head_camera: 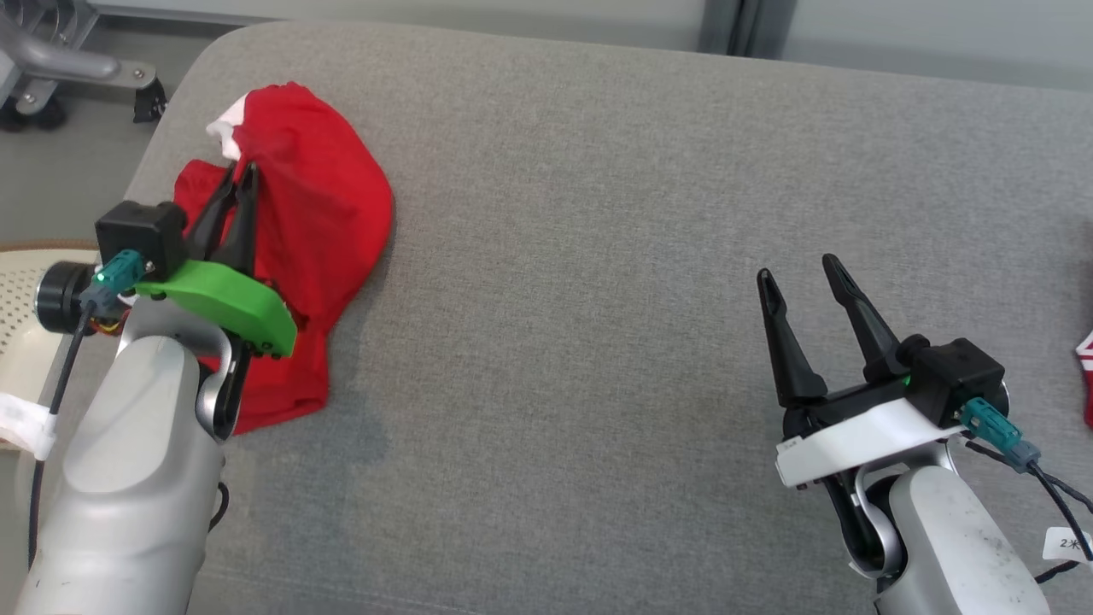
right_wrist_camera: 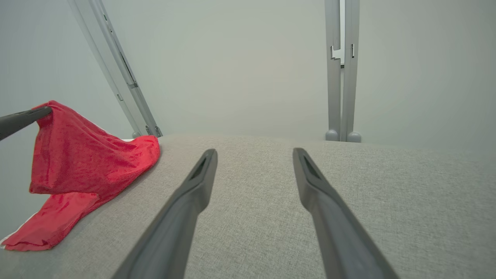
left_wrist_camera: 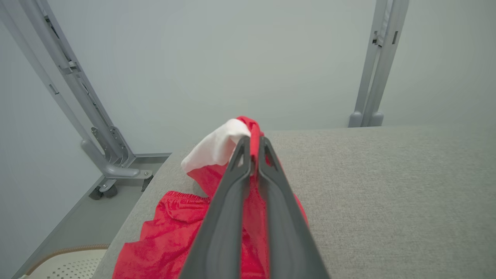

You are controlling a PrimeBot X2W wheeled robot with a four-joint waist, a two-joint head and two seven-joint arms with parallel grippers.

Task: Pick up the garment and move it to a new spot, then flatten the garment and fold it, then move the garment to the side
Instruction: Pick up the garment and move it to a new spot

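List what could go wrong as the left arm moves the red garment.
1. The left tool pinches only a thin fold of the red garment, so the fabric might slip out.
2. The garment lies bunched by the left edge of the grey surface; its trailing part could drag off.
3. The right tool stands open, far off, so nothing backs up the hold.
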